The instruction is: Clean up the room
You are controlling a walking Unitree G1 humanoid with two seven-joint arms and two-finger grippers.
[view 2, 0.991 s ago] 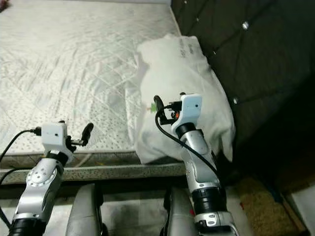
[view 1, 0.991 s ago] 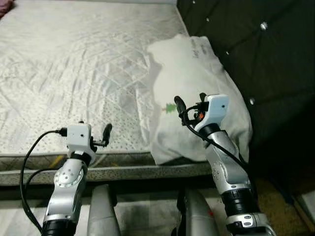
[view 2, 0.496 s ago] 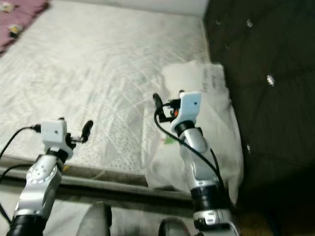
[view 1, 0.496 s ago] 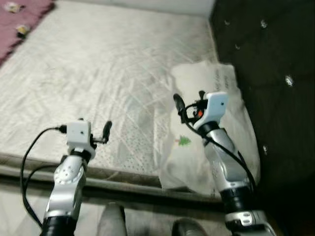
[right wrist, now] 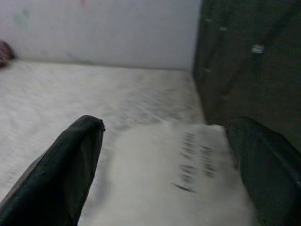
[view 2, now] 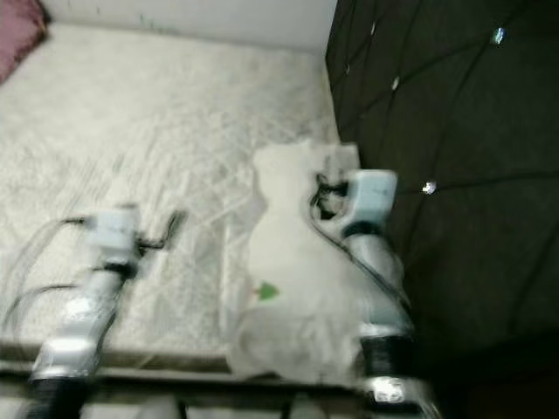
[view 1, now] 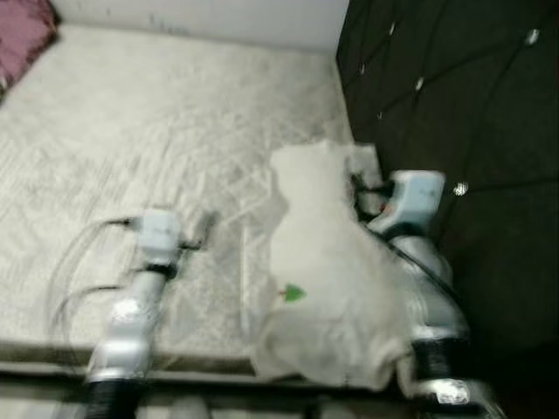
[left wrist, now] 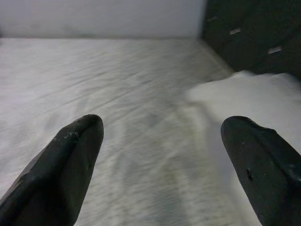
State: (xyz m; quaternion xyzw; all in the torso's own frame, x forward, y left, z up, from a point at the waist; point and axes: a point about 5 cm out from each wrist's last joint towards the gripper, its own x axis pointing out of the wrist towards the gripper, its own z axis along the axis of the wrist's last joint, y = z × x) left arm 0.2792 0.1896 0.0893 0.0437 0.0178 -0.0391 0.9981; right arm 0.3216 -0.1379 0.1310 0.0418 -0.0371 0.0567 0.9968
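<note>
A white pillow (view 1: 323, 288) with a small green tree print lies on the pale quilted mattress (view 1: 131, 131), against the dark headboard. My right gripper (view 1: 360, 190) hovers over the pillow's far end, next to the headboard. In the right wrist view it (right wrist: 164, 127) is open, with the pillow (right wrist: 174, 174) and its printed lettering below the fingers. My left gripper (view 1: 205, 229) is held over the mattress to the left of the pillow. It (left wrist: 162, 127) is open and holds nothing, and the pillow (left wrist: 249, 89) lies off to one side. The head views are blurred.
A dark tufted headboard (view 1: 463, 96) with shiny buttons runs along the right side. A white wall (view 1: 218, 13) bounds the far edge of the bed. A pink cloth (view 1: 22, 35) lies at the mattress's far left corner. The bed's near edge (view 1: 52, 353) crosses in front of me.
The camera has moved and the picture is now blurred: bed and pillow have shifted in view. My right gripper now sits over the pillow's far end by the headboard. Both grippers stay open.
</note>
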